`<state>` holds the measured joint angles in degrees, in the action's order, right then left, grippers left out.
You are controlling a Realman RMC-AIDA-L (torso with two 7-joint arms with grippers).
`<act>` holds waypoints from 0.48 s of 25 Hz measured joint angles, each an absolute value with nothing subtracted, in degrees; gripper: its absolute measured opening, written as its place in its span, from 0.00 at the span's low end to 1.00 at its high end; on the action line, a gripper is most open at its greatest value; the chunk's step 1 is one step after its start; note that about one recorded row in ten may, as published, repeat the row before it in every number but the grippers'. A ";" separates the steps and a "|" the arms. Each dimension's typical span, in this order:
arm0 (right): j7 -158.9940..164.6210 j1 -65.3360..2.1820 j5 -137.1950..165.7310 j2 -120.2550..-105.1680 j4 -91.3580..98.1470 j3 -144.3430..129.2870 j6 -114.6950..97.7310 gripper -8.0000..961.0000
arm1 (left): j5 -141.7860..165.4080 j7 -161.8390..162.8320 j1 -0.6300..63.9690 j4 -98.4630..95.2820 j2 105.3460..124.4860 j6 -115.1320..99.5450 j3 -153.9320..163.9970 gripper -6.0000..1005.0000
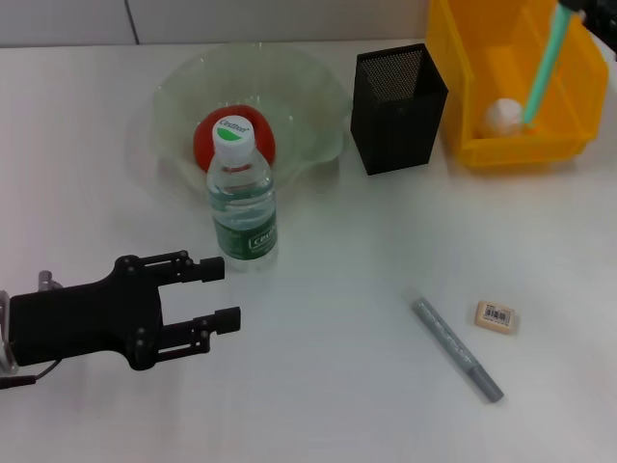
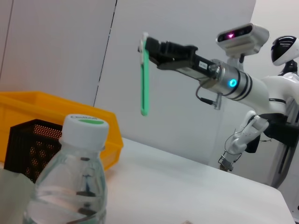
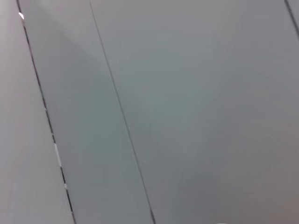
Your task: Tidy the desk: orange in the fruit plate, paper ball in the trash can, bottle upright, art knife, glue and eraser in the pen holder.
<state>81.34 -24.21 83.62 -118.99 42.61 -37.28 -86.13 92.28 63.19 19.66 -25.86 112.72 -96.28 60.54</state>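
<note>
The bottle [image 1: 242, 198] stands upright in front of the fruit plate [image 1: 318, 92], where the orange [image 1: 204, 142] lies partly hidden behind the cap. My left gripper [image 1: 224, 292] hovers open just below and left of the bottle, holding nothing. The paper ball [image 1: 501, 116] rests inside the trash can [image 1: 463, 58]. My right gripper [image 2: 148, 46] is raised high and shut on a slim green stick [image 1: 542, 63] that hangs down over the trash can; glue or art knife, I cannot tell. The pen holder [image 1: 397, 95] stands beside the trash can. A grey pen-shaped tool [image 1: 458, 349] and the eraser [image 1: 496, 314] lie at the front right.
The white table [image 1: 337, 241] runs back to a grey panelled wall, which is all the right wrist view shows. The bottle's cap [image 2: 85, 127] fills the near part of the left wrist view, with the pen holder [image 2: 32, 144] behind it.
</note>
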 joint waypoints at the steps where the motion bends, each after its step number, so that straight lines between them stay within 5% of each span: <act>1: 80.55 -25.14 83.44 -119.03 41.42 -37.21 -86.01 0.27 | 92.28 63.19 19.67 -25.86 112.74 -96.25 60.56 0.65; 12: 68.84 -37.92 80.02 -119.35 25.89 -37.26 -75.78 0.29 | 92.29 63.07 20.06 -25.84 112.77 -95.61 60.68 0.65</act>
<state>68.84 -37.92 80.03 -119.35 25.89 -37.26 -75.78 92.29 63.07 20.06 -25.84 112.77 -95.61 60.68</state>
